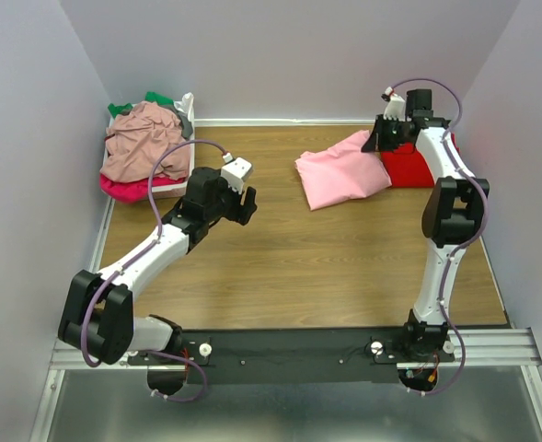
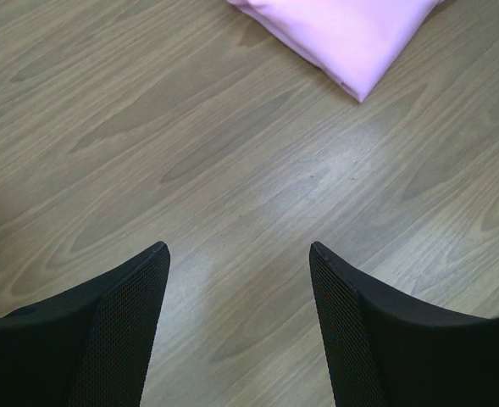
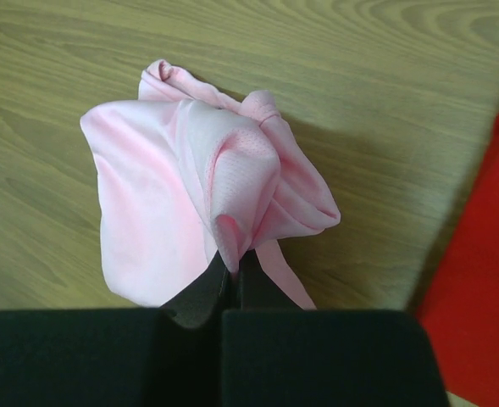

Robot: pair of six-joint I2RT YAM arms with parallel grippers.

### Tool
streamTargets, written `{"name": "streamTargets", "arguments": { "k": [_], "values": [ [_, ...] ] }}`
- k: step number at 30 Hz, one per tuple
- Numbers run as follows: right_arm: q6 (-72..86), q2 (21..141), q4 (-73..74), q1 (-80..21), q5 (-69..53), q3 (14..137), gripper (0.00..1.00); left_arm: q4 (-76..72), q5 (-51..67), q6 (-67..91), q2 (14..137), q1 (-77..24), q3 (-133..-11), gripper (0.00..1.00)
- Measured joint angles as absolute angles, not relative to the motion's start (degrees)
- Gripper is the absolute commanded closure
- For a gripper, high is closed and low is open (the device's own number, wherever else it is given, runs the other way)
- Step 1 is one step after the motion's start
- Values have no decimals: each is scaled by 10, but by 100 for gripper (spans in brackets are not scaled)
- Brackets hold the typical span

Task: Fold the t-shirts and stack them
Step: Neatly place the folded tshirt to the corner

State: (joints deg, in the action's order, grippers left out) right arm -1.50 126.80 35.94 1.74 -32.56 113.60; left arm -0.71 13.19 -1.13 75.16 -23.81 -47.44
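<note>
Pink t-shirt (image 1: pixel 342 173), top view: we log a folded slab at the far right-centre of the table (image 1: pixel 289 267). Its long axis runs roughly left to right, and its right edge meets the red t-shirt (image 1: pixel 410 168). The right gripper (image 1: pixel 387 136) sits at the slab's far right corner. That arm is reared tall, elbow high, wrist bent down. The left gripper (image 1: pixel 245 201) hangs over bare wood, well apart, with the shirt off to its right. A dusty rose t-shirt (image 1: pixel 142 138) tops the heap in the white basket (image 1: pixel 187 103) at far left.

Left wrist view: the left gripper (image 2: pixel 239 250) has its jaws spread with nothing between them. Only a corner of the pink t-shirt (image 2: pixel 351 34) shows, ahead and to the right.

Right wrist view: the right gripper (image 3: pixel 232 267) has its jaws pressed together on a gathered fold of the pink t-shirt (image 3: pixel 181 195). The cloth is bunched above the wood. The red t-shirt (image 3: pixel 478 280) lies just beside, to the right.

We judge the right arm nearer. Stacking turns on a short carry rightward from the pinch onto the red.
</note>
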Motion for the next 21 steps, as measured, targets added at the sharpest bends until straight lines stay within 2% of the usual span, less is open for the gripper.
{"name": "streamTargets", "arguments": {
  "k": [21],
  "values": [
    [-58,1265,406,17,-202,1237,100,-6,132,-20,751,-243,-474,26]
  ]
}}
